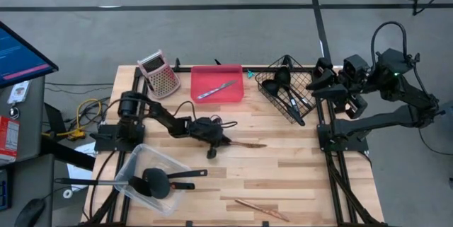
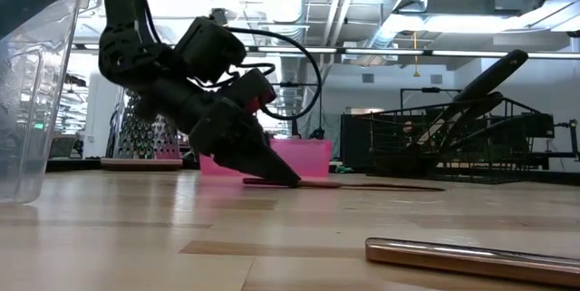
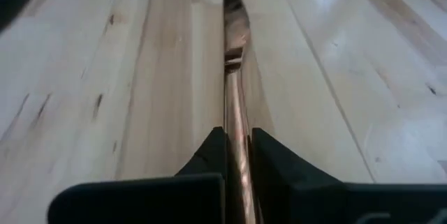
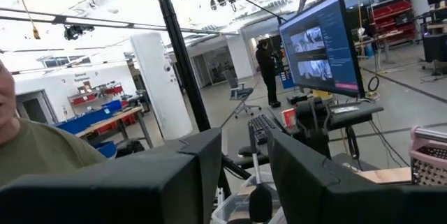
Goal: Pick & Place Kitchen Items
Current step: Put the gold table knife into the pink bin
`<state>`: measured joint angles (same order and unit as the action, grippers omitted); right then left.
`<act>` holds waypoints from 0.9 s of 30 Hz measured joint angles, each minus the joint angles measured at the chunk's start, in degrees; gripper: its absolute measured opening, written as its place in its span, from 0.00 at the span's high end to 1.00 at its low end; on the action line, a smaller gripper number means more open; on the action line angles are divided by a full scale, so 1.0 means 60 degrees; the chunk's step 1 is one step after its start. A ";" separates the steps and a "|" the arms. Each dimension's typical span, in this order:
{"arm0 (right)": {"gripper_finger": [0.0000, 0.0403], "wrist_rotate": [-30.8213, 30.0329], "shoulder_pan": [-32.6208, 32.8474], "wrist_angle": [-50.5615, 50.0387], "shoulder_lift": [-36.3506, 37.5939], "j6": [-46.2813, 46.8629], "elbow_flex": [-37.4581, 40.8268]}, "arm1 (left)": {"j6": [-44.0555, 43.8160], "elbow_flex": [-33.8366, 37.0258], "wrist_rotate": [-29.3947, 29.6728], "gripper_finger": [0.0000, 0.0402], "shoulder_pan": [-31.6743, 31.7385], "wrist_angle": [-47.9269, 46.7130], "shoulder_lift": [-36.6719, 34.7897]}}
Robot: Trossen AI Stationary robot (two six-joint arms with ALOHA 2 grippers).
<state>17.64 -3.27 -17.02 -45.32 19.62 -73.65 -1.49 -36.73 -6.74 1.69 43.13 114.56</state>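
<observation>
A copper-coloured table knife (image 1: 250, 144) lies on the wooden table near its middle, with its blade pointing toward the table's right edge. My left gripper (image 1: 225, 143) is down at the tabletop and shut on the knife's handle; the low view (image 2: 288, 179) shows its tips at the wood. My right gripper (image 1: 317, 80) is open and empty. It hangs high at the back right, beside a black wire basket (image 1: 287, 89) that holds black utensils. A second copper piece (image 1: 260, 209) lies by the near edge. My left gripper pinches the knife's handle (image 3: 236, 137) between its two fingers (image 3: 209, 155), one on each long side. The fingers slant down from the table's left and lie along the knife. The knife lies flat on the table, its blade (image 3: 234, 21) stretching out ahead of the fingertips.
A pink tray (image 1: 230, 94) with a silver knife and a metal grater (image 1: 158, 73) stand at the back. A clear tub (image 1: 127, 172) with black utensils stands at the near left. A person shows in the right wrist view (image 4: 42, 154), beyond the table.
</observation>
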 joint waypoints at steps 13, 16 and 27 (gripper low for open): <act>0.71 -0.0009 0.0000 -0.0071 -0.0087 -0.0194 0.0000 | -0.0664 0.0033 -0.0210 0.99 0.0959 -0.0985 -0.0691; 0.71 -0.0009 0.0000 -0.0198 -0.0146 -0.0194 -0.0004 | -0.0664 0.0026 -0.0224 0.99 0.0973 -0.0949 -0.0584; 0.71 -0.0001 0.0000 -0.0234 -0.0336 -0.0019 -0.0002 | -0.0245 0.0029 -0.0034 1.00 0.0937 -0.1057 -0.0574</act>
<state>17.63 -3.27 -18.42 -47.34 19.51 -73.66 -2.96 -36.56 -6.95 7.31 36.79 111.11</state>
